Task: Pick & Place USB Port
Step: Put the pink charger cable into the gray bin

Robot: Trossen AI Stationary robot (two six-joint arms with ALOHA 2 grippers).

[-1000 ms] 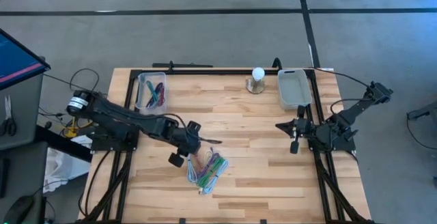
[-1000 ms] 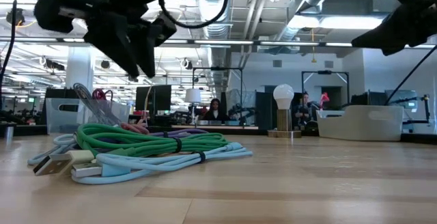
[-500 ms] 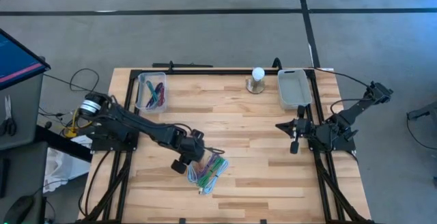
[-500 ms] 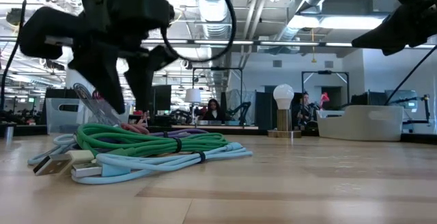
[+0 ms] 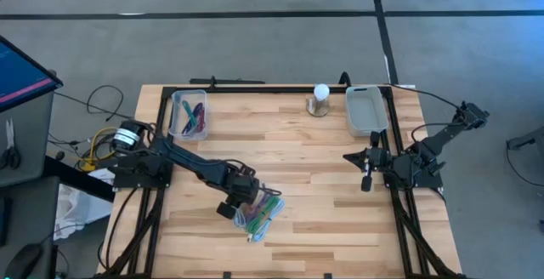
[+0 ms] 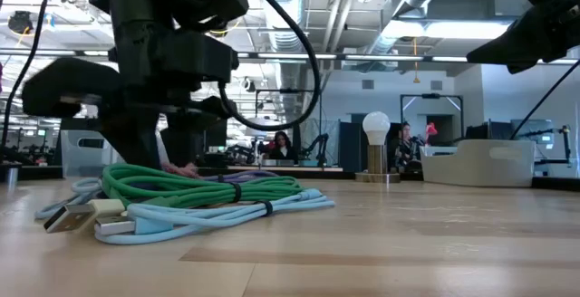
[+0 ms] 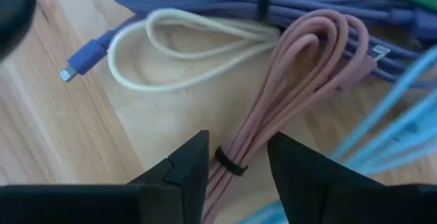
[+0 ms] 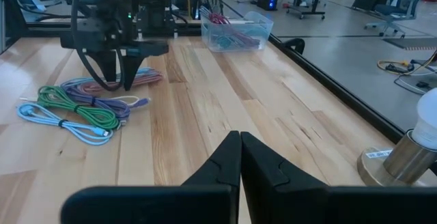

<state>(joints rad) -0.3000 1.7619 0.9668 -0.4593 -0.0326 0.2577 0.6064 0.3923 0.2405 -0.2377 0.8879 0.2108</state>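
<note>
The left arm reaches from the table's (image 5: 340, 228) left edge out over its front middle, wrist bent down. The left gripper (image 7: 235, 157) stands low over the table with its fingers (image 7: 186, 166) spread apart and pointing down, a pink cable (image 7: 287, 94) between them, not clamped. The right arm is folded at the table's right edge, and the right gripper (image 8: 240, 149) hangs above the table there, fingers pressed together, holding nothing.
</note>
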